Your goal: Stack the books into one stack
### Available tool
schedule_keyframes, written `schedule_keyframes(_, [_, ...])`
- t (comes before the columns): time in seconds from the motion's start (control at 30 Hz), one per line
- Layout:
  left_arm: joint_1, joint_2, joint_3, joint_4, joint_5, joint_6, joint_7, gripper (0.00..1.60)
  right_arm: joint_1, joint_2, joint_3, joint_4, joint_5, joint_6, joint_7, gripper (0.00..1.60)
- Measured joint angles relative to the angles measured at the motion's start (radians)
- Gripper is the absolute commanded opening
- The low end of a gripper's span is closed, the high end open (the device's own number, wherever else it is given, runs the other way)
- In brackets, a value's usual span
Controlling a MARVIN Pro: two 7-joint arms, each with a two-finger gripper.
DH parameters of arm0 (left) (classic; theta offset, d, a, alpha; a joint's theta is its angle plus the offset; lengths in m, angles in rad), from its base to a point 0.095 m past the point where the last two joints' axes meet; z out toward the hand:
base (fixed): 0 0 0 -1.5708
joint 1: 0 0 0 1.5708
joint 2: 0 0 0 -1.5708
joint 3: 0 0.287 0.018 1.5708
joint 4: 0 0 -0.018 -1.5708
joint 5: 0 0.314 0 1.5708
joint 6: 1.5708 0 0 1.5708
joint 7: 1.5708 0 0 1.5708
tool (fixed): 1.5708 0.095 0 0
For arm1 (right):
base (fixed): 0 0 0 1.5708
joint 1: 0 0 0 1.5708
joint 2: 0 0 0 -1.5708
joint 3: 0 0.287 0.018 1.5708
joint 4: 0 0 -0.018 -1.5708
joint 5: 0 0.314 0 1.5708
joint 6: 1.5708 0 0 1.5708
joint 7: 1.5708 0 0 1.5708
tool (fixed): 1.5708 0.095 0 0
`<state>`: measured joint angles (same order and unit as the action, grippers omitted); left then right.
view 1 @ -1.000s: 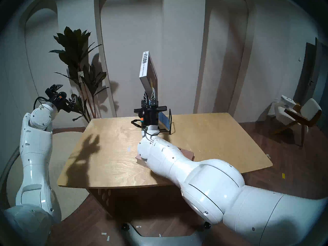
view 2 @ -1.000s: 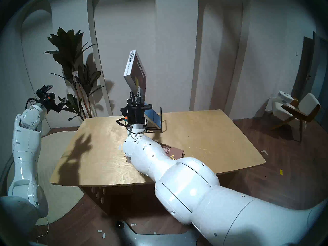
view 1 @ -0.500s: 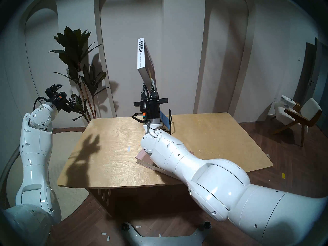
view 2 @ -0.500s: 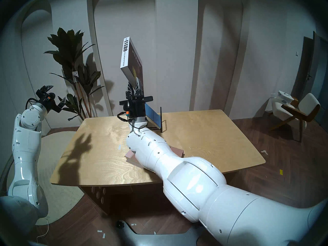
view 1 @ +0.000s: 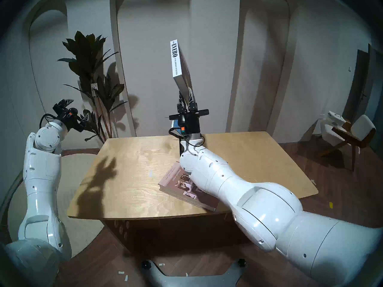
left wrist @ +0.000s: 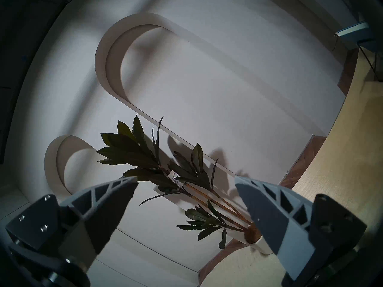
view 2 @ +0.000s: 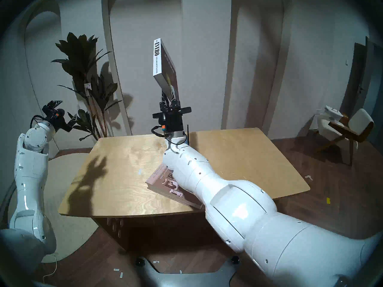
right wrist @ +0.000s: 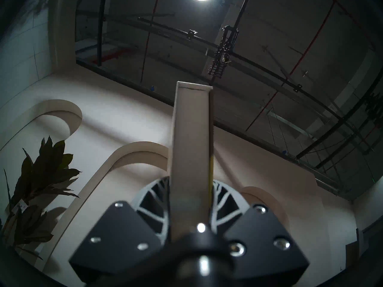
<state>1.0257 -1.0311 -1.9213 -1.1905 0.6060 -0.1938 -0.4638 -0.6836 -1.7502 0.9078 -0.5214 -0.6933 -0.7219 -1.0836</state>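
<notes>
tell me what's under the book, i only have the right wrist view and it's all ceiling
Observer: The right gripper holds the brown book upright, high above the wooden table.
Operator: ok where's the big one i'm stacking on
Observer: The mauve book lies flat near the table's front edge, partly hidden under your right forearm.
Operator: and the blue one
Observer: The blue book leans in the black wire rack at the back of the table.
Operator: left arm in the way
Observer: No, the left gripper is open, raised beside the plant, off the table.
</notes>
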Motion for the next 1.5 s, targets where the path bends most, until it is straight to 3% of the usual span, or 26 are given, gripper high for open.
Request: schedule_keyframes(1.5, [0.004,0.000,0.000,0.013,-0.017,-0.006,0.000,1.60,0.012,0.238,-0.059,-0.136,-0.073,-0.109,0.301,0.00])
